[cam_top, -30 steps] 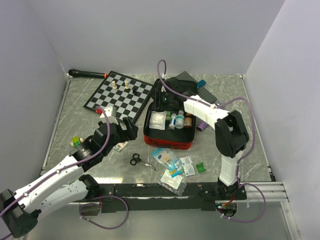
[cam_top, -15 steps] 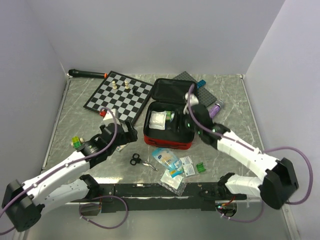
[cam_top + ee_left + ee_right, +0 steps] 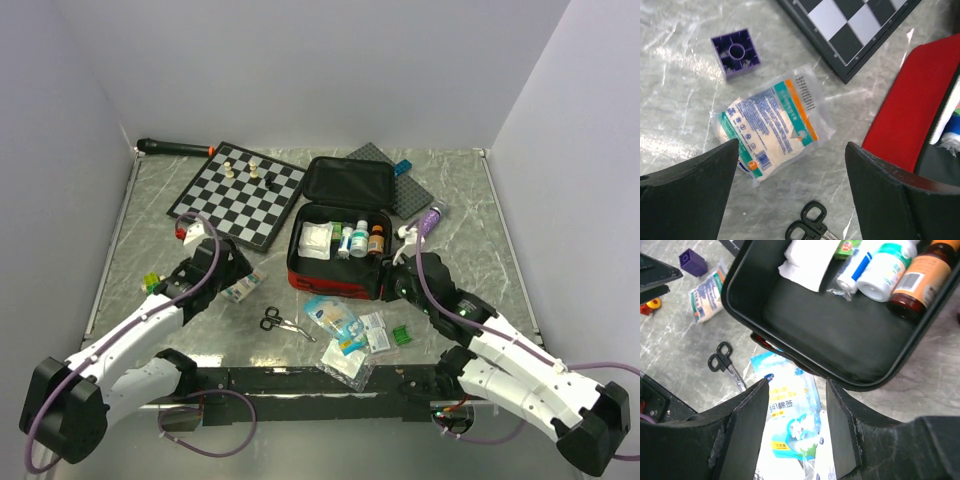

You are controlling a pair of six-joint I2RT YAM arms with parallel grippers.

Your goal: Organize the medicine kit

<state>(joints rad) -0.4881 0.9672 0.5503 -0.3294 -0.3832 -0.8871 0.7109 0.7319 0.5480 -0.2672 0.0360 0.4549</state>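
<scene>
Red med kit [image 3: 335,282] open, scissors [image 3: 273,320], chessboard [image 3: 240,190] nr

**Table tally, item by item**

I am counting one open medicine kit [image 3: 335,284]. Inside it I am seeing one amber bottle [image 3: 919,279], one white bottle [image 3: 883,269], one white-and-blue tube [image 3: 854,271] and one white pad [image 3: 807,255]. Outside it I am tallying one chessboard [image 3: 215,195] carrying at least three chess pieces [image 3: 253,170], one pair of scissors [image 3: 281,322], one purple brick [image 3: 736,52], several printed packets [image 3: 771,125] and one purple bottle [image 3: 430,217].
</scene>
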